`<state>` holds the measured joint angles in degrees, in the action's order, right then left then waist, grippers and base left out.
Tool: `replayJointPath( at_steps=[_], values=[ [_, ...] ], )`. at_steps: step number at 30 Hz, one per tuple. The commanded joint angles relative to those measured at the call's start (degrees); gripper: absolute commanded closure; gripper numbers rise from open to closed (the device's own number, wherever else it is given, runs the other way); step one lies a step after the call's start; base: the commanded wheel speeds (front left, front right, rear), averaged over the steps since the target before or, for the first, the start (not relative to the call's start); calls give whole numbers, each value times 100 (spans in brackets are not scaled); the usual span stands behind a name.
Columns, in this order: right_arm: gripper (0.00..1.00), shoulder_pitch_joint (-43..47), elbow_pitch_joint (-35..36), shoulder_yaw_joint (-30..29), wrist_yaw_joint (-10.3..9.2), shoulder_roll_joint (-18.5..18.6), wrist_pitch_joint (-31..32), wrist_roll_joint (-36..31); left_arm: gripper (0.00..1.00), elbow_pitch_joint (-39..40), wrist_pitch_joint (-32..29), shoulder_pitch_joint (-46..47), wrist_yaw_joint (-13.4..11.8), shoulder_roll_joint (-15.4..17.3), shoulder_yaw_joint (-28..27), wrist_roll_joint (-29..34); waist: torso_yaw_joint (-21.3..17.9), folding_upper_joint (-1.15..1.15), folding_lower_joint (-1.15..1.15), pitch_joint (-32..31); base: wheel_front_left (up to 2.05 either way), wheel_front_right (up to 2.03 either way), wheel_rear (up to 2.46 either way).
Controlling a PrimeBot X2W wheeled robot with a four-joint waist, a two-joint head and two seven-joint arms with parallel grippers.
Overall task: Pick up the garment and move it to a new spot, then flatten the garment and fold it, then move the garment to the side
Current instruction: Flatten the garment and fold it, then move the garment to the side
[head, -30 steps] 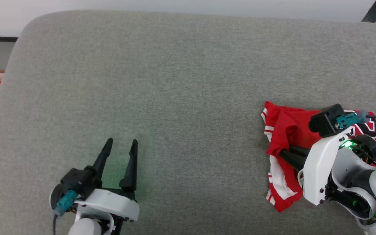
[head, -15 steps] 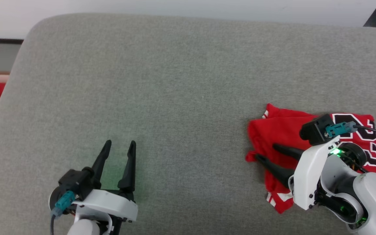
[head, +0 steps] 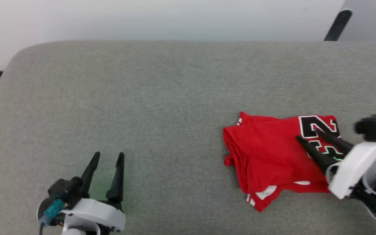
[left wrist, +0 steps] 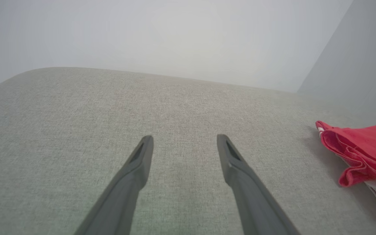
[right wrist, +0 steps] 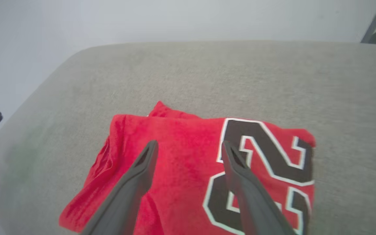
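The grey fabric surface [head: 162, 98] — rounded at its corner — stood before a pale wall [head: 142, 19]; the folded garment [head: 266, 153] lay toward its right. The left gripper [head: 108, 155] and right gripper [head: 307, 134] held their jaws wide, empty.

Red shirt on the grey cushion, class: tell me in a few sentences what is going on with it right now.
A two-armed robot is handling the red shirt, which lies in a compact folded stack on the grey cushion, black number up. The right pincer stands open over the numbered end, gripping nothing. The left pincer is open too, apart from the shirt over bare cushion. The fold looks done.
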<state>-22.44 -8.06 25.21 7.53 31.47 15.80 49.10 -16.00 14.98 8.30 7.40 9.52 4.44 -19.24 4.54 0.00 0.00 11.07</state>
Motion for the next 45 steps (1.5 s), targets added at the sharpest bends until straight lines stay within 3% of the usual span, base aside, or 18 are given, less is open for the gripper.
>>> replayJointPath(
  at_steps=[1, 8, 17, 34, 45],
  values=[
    [0, 87, -150, -149, -9, 56, -231, -6, 0, -5, 24, -43, 14, 43, -33, -52, -208, 0, 0, -193, 0, 0, 0],
    [0, 467, -913, -387, -9, 256, -1647, -610, 0, -107, 24, -169, 14, 72, -41, -153, -337, 0, 0, -376, 0, 0, 0],
    [0, 873, -1230, -617, -9, -95, -2912, -951, 0, -53, 24, -569, 14, 75, -200, -14, -424, 0, 0, -718, 0, 0, 0],
    [0, 1581, -504, -1689, -9, -762, -3095, -1725, 0, 744, 24, -1345, -40, 105, -335, 415, -360, 0, 0, -1144, 0, 0, 0],
    [0, 2263, -34, -2238, -9, -1004, -3036, -1983, 0, 1303, 24, -1902, -249, 13, -394, 453, -274, 0, 0, -1136, 0, 0, 0]
  ],
)
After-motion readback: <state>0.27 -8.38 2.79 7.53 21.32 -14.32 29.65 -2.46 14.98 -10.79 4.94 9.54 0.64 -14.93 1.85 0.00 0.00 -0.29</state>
